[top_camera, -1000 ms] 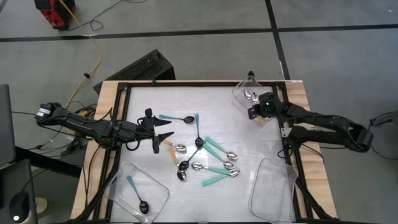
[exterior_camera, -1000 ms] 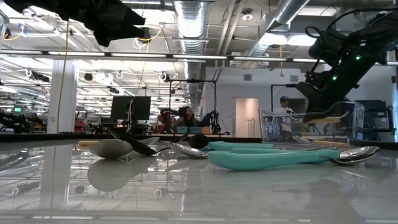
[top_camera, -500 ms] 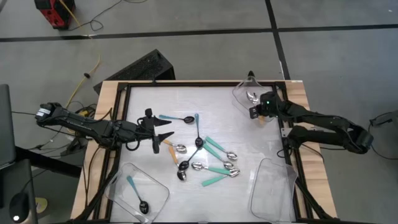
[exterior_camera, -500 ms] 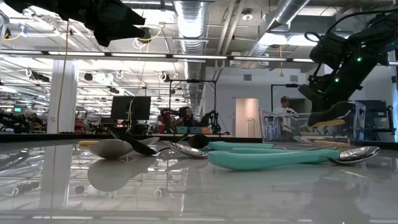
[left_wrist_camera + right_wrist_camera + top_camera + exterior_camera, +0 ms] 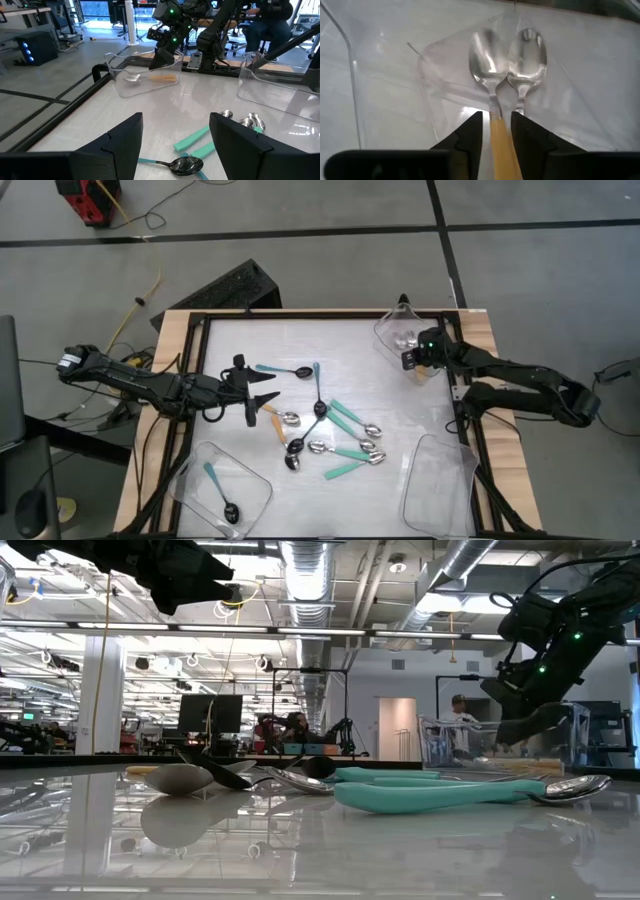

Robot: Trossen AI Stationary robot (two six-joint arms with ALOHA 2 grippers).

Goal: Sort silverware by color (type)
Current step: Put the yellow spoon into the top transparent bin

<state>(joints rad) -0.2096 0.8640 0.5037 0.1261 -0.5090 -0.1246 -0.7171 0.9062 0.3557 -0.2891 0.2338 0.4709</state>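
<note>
Spoons (image 5: 335,442) lie scattered mid-table (image 5: 230,340); one blue spoon (image 5: 218,490) sits in the near-left tray (image 5: 255,480). Right gripper (image 5: 494,131) hovers over the far-right tray (image 5: 385,330), fingers slightly apart astride an orange spoon (image 5: 497,125). Left gripper (image 5: 262,400) waits left, fingers wide, empty

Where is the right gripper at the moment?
In the high view, the right gripper is over the clear tray at the table's far right corner, above two orange-handled spoons.
</note>
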